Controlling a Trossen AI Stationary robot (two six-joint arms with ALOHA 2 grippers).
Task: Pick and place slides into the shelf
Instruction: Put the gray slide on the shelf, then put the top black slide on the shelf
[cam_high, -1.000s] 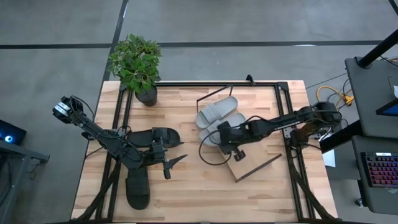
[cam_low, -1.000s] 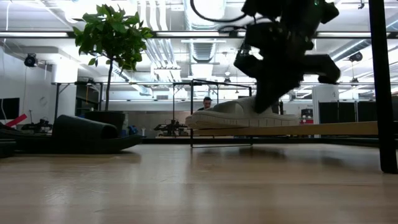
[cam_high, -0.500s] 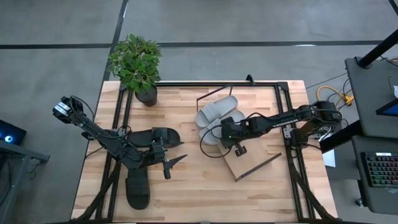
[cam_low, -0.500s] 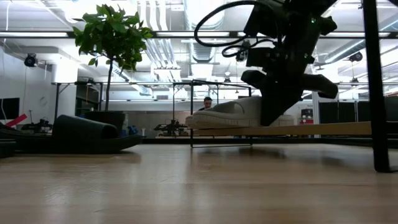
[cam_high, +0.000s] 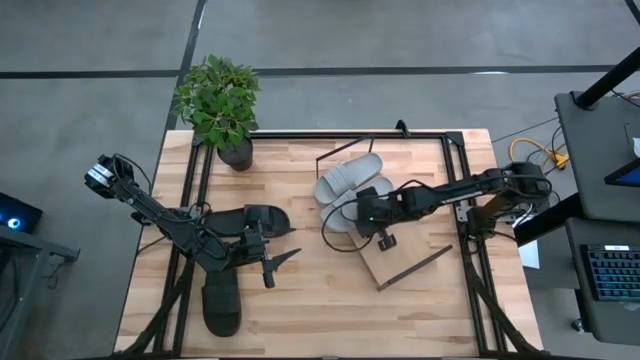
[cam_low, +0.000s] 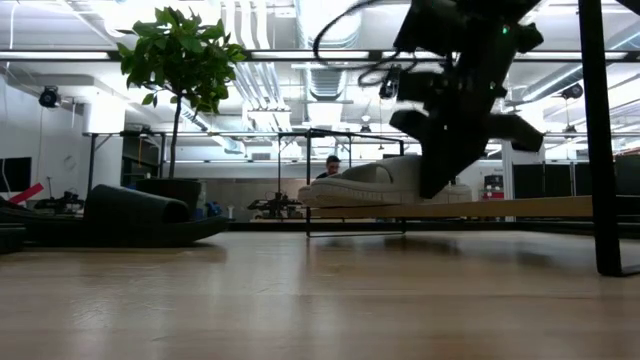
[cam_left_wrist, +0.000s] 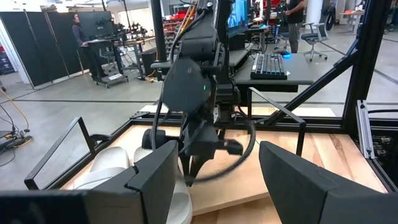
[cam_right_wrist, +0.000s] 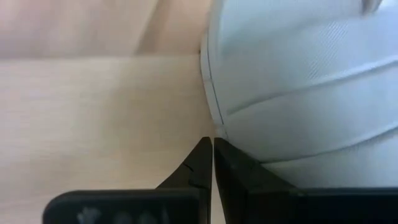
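- The slatted wooden counter (cam_high: 300, 300) carries a potted plant (cam_high: 222, 105) at its far left corner.
- The slanted plywood shelf (cam_high: 405, 260) holds both grey slides (cam_high: 350, 180).
- Two black slides (cam_high: 222, 305) lie on the left side.
- Right gripper (cam_right_wrist: 208, 152), fingers pressed together, tips against a grey slide's edge.
- Left gripper (cam_high: 272, 262), fingers apart, holds nothing, hovering beside the black slides.

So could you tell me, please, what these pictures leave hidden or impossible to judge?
- High view: the right gripper covers part of the second grey slide.
- Low view: the black slide's far side is unseen.
- Right wrist view: the shelf is cut off by the edges.
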